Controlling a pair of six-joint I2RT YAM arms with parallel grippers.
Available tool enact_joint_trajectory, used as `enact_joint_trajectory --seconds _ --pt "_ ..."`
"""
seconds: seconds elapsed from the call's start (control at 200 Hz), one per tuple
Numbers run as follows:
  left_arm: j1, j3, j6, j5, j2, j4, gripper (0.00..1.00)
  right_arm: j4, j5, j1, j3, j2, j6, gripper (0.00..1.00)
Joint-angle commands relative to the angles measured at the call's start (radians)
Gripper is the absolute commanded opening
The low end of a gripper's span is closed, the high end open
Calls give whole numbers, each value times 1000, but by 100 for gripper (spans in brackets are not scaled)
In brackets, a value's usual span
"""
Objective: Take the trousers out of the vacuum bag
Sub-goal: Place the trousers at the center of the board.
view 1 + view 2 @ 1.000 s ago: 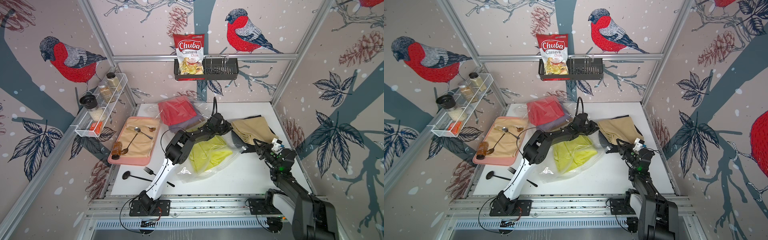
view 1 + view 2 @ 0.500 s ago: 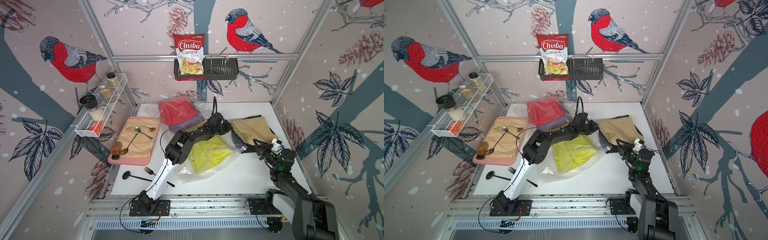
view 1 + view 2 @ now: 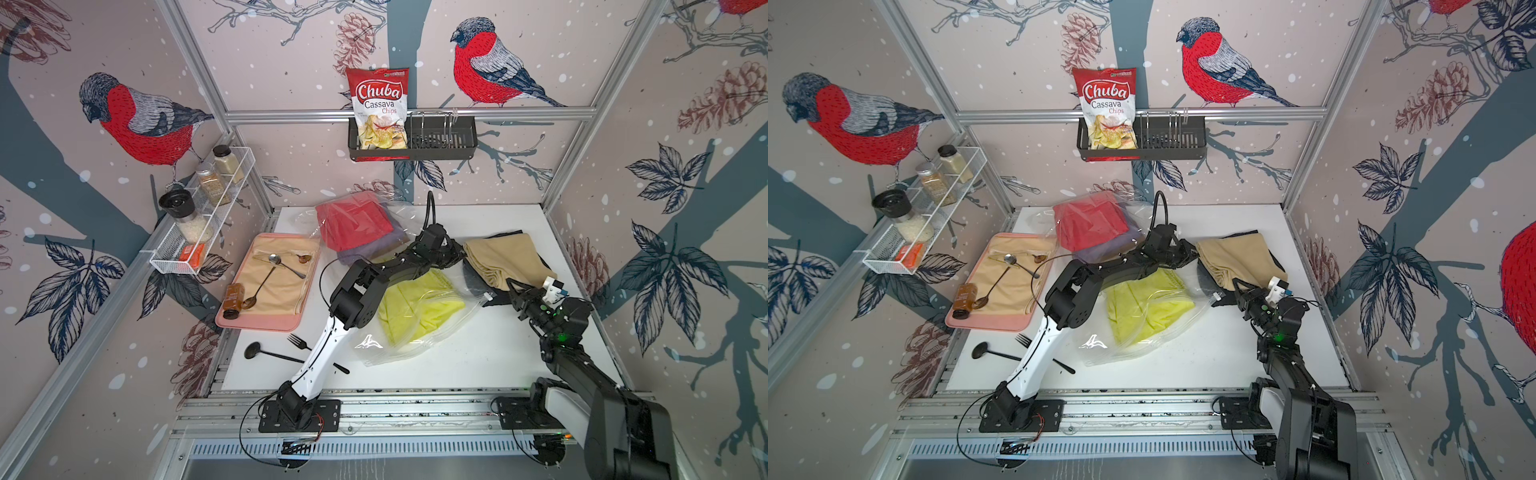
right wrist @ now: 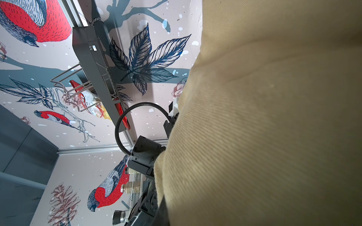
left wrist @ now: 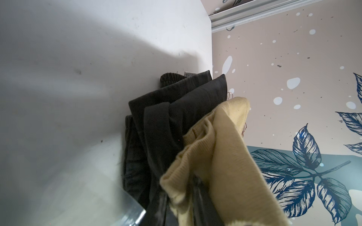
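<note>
The mustard-brown trousers [image 3: 505, 257] [image 3: 1237, 257] lie at the right rear of the table, on top of the black trousers [image 3: 482, 282]. My left gripper [image 3: 457, 254] [image 5: 181, 197] is at their left edge, slightly open at a fold of the mustard cloth [image 5: 225, 156], with the black trousers [image 5: 176, 109] just beyond. My right gripper [image 3: 514, 287] [image 3: 1241, 286] is shut at their near corner; mustard cloth [image 4: 274, 117] hides its jaws in the right wrist view. The clear vacuum bag [image 3: 374, 345] [image 3: 1100, 345] holds the yellow-green trousers [image 3: 419, 307]. Red trousers [image 3: 353, 224] on purple ones [image 3: 374, 249] lie under clear plastic at the rear.
A pink tray [image 3: 266, 324] with beige cloth, spoons and a brown bottle sits to the left. A black ladle [image 3: 266, 353] and a fork [image 3: 297, 340] lie near the front edge. A wire rack of jars [image 3: 199, 224] and a basket with a chips packet [image 3: 378, 108] hang on the walls.
</note>
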Motion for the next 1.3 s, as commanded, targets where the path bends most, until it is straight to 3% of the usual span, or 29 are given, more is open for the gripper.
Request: enact_joint_trajectory --seconds 0.0,0.235,0.495,0.655,1.011,1.291 --pt "4 10 15 19 -10 -7 28 35 1 -1 7 3 -17 14" --pt "2 8 25 33 -24 -17 41 32 1 -1 10 4 -19 14" --pt "0 43 43 61 -24 -50 41 41 1 -2 11 12 -18 14" --pt "-2 61 51 79 -19 -63 31 45 -1 -2 9 12 -16 14" --pt "39 -171 88 52 -165 -12 32 54 -15 0 -18 -7 -3 14" --pt "48 -133 137 69 -171 -68 38 -234 29 7 -52 -76 -185 16"
